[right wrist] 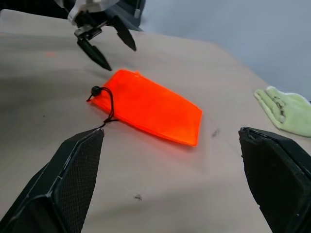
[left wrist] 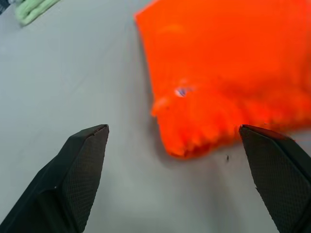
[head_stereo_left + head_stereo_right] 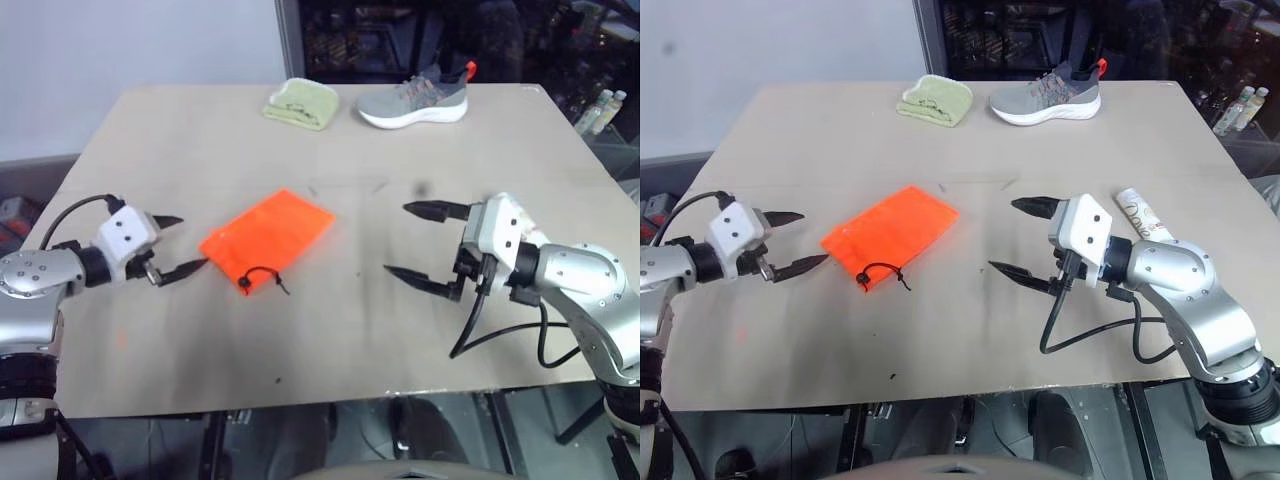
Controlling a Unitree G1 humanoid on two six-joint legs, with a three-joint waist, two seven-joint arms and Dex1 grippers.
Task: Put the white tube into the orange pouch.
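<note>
Both grippers, left (image 3: pixel 172 245) and right (image 3: pixel 1023 238), gape empty; white tube (image 3: pixel 1143 214) looks light, squashy, best pinched mid-body; orange pouch (image 3: pixel 267 236) lies limp.

Left tool (image 3: pixel 172 245): fingers spread wide, nothing held, pointing inward toward the centre. Right tool (image 3: pixel 420 242): fingers spread wide, nothing held, pointing inward and roughly level. Both forearms angle in from the outer sides.
</note>
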